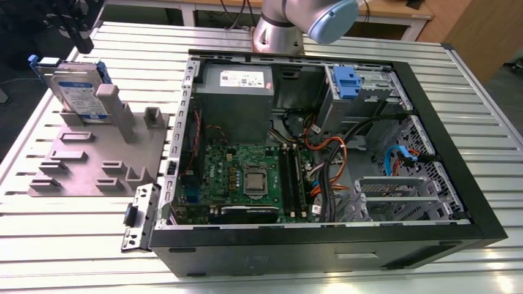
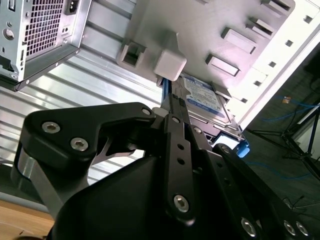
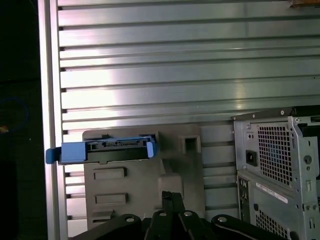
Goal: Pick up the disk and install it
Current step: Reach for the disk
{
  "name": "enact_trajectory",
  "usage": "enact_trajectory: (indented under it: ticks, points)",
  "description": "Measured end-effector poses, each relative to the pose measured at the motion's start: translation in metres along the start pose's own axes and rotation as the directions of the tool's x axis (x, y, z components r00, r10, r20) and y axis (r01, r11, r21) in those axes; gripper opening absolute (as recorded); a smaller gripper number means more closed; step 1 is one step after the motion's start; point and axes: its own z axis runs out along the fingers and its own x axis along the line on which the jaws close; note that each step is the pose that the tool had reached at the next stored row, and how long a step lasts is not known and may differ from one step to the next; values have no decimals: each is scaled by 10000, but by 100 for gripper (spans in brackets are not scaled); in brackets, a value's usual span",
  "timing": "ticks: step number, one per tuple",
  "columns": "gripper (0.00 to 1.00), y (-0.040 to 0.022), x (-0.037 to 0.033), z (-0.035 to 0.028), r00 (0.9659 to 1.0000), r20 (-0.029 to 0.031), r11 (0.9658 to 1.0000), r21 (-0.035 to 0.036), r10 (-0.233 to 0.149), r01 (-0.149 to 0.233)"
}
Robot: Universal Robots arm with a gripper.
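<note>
The disk (image 1: pixel 75 92) stands on edge in a grey fixture plate (image 1: pixel 90 159) at the exterior view's left, its white-and-blue label facing outward and a blue carrier frame round its edges. My gripper (image 1: pixel 82 48) hangs just above and behind the disk, apart from it. Its dark fingers are drawn together and hold nothing. In the first wrist view the disk (image 3: pixel 105 150) shows edge-on, some way beyond the gripper (image 3: pixel 172 197). In the second wrist view the gripper (image 2: pixel 169 100) points toward the labelled disk (image 2: pixel 205 97).
An open black computer case (image 1: pixel 457 153) lies to the exterior view's right of the fixture, with motherboard (image 1: pixel 245 177), grey power supply (image 1: pixel 237 92) and a blue-latched drive bay (image 1: pixel 347 82). The fixture's upright grey posts (image 1: pixel 114 110) stand beside the disk. A ribbed metal table (image 1: pixel 49 245) carries everything.
</note>
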Motion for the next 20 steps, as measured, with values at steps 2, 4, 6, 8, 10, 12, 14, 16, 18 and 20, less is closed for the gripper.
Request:
enact_trajectory:
  ticks: [2,4,6,8,10,12,14,16,18,20]
  points:
    - [11,-2,18,0,10000,1,10000,0,0,0]
    - [11,-3,36,0,10000,0,10000,0,0,0]
    - [11,-4,52,0,10000,0,10000,-1,0,0]
    - [11,-5,66,1,10000,1,10000,0,0,0]
    - [11,-6,79,1,10000,0,10000,0,0,0]
    - [11,-8,92,2,10000,1,10000,0,0,0]
    - [11,-8,99,3,10000,0,10000,0,-1,1]
    - [11,-8,100,2,10000,0,10000,0,-1,1]
    - [11,-8,101,3,10000,0,10000,0,-1,1]
    - [11,-8,102,3,10000,0,10000,0,-1,1]
